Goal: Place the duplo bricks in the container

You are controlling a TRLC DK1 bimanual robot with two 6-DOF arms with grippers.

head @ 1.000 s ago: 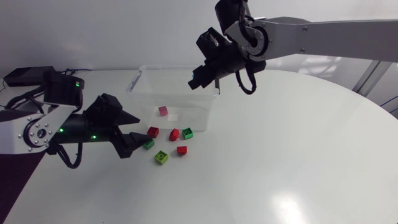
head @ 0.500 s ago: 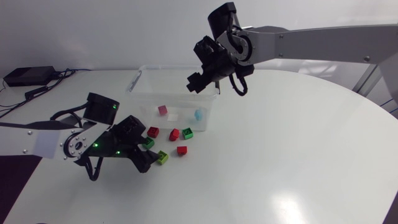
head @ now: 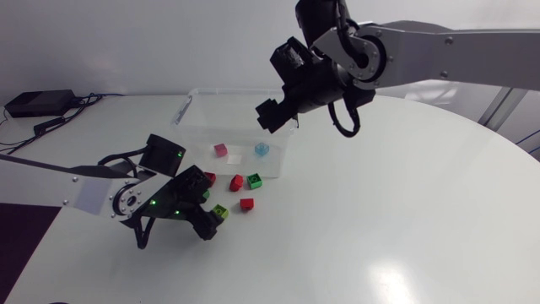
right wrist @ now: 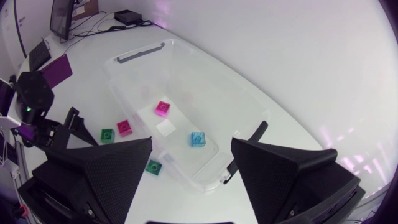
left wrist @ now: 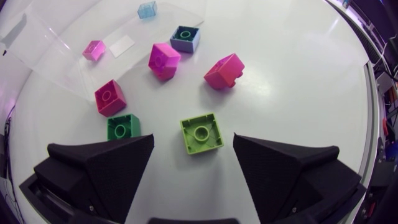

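Observation:
My left gripper (head: 208, 214) is low over the table and open, with a lime green brick (head: 219, 213) (left wrist: 201, 132) lying between its fingertips, untouched. A dark green brick (left wrist: 122, 127) lies against its one finger. Ahead of it lie three red bricks (head: 237, 182) and another dark green brick (head: 254, 180). The clear container (head: 196, 127) (right wrist: 134, 59) holds a pink brick (head: 221, 149) (right wrist: 162, 107) and a light blue brick (head: 261, 149) (right wrist: 198, 139). My right gripper (head: 277, 114) (right wrist: 191, 163) hangs open and empty above the container's right part.
A white label (right wrist: 165, 127) lies on the container's floor. The loose bricks sit close together just in front of the container. A black box with cables (head: 34, 103) rests at the table's far left.
My right gripper has opened and the light blue brick has dropped into the container. My left arm has come forward and down, bringing its open fingers around the lime green brick.

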